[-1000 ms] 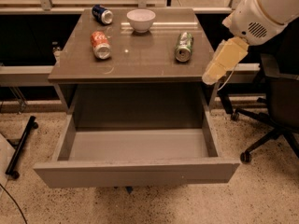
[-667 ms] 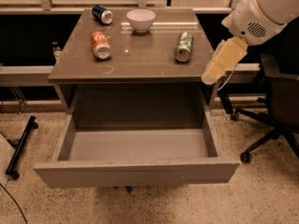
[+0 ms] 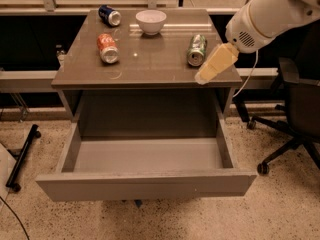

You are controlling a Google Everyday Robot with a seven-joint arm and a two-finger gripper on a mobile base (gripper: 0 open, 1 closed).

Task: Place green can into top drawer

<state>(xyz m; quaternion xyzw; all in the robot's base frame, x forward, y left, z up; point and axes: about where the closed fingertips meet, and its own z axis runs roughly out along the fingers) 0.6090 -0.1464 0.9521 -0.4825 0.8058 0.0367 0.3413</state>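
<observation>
Gripper [image 3: 206, 74] hovering over the bench's [image 3: 150, 70] front right edge, open or closed state cannot be told, green can [image 3: 197, 49] lying just beside it on the bench, top drawer [image 3: 145, 184] pulled open below, red can [image 3: 108, 48] further left.

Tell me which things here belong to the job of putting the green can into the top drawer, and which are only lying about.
For the job: green can, lying on the cabinet top; top drawer, pulled open; gripper, beside the green can, over the cabinet's front edge.

Lying about: red can; dark blue can; white bowl; office chair.
</observation>
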